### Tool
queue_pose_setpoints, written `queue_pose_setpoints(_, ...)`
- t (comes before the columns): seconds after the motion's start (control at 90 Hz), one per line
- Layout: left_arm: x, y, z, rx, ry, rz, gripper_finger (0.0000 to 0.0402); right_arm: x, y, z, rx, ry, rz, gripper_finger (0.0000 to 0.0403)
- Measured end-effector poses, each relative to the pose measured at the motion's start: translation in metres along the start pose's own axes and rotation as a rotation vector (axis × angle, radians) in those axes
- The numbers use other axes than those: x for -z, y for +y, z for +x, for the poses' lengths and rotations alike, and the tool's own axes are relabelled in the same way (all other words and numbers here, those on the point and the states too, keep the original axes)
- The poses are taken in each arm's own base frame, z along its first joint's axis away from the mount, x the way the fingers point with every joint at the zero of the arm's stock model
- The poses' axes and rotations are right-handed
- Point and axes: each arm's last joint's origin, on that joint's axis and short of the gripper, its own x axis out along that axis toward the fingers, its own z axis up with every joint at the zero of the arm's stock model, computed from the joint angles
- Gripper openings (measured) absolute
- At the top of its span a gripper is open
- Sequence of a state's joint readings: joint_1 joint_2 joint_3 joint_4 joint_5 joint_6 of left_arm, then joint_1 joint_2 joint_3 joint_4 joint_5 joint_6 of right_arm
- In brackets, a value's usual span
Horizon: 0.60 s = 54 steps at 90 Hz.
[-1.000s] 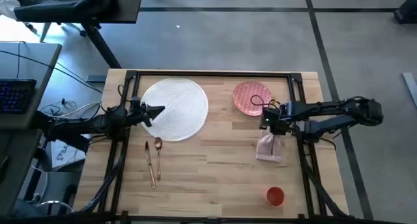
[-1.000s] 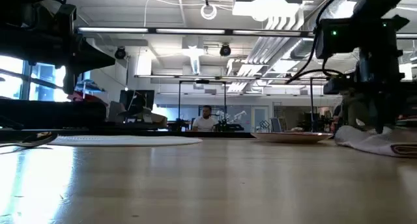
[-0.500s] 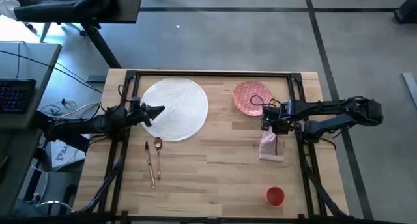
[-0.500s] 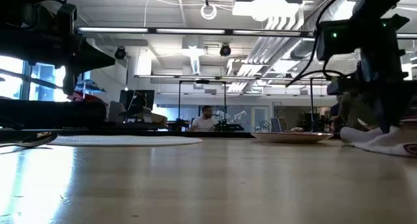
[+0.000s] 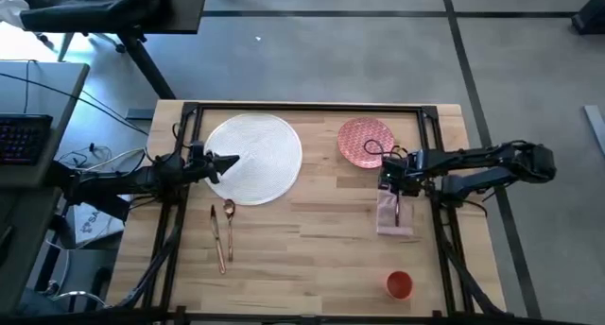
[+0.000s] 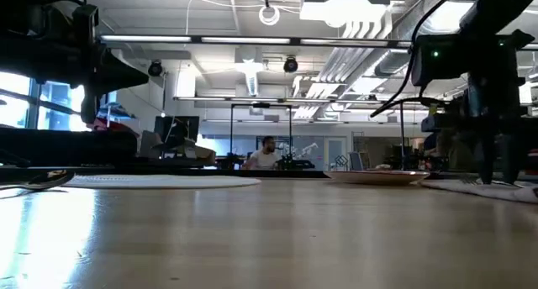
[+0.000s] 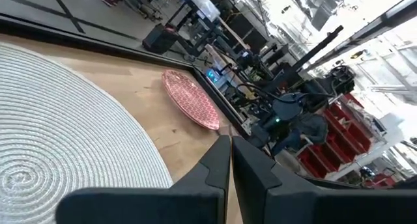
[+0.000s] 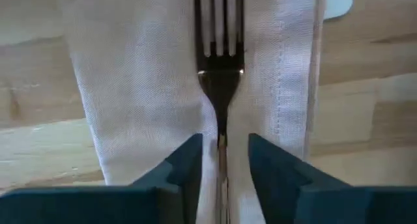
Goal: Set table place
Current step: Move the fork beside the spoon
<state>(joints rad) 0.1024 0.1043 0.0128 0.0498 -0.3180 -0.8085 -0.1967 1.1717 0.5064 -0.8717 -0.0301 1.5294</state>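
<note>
Fork (image 8: pixel 220 74) lengthwise along napkin (image 8: pixel 130 74)

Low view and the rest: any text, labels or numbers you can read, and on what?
No readable text in any view.
Keyboard by the table: keys too small to read.
Bag under the left arm: dark print, blurred.
Napkin, fork, pink plate: no writing.
</note>
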Motion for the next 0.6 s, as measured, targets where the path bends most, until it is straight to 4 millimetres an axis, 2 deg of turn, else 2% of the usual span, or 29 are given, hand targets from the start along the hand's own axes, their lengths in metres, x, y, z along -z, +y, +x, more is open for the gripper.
queue_pose_setpoints(0.122, 0.000, 0.000, 0.000, 0.001, 0.001, 0.000, 0.0000, -0.001, 0.000, 0.000, 0.000, -0.027, 0.007, 0.0104)
queue_pose_setpoints(0.422, 0.000, 0.000, 0.000, 0.001, 0.001, 0.000, 0.0000, -0.001, 0.000, 0.000, -0.002, -0.044, 0.007, 0.0053)
queue_pose_setpoints(0.6, 0.000, 0.000, 0.000, 0.001, 0.002, -0.001, 0.0000, 0.000, 0.000, 0.012, -0.067, 0.006, 0.006, 0.0052)
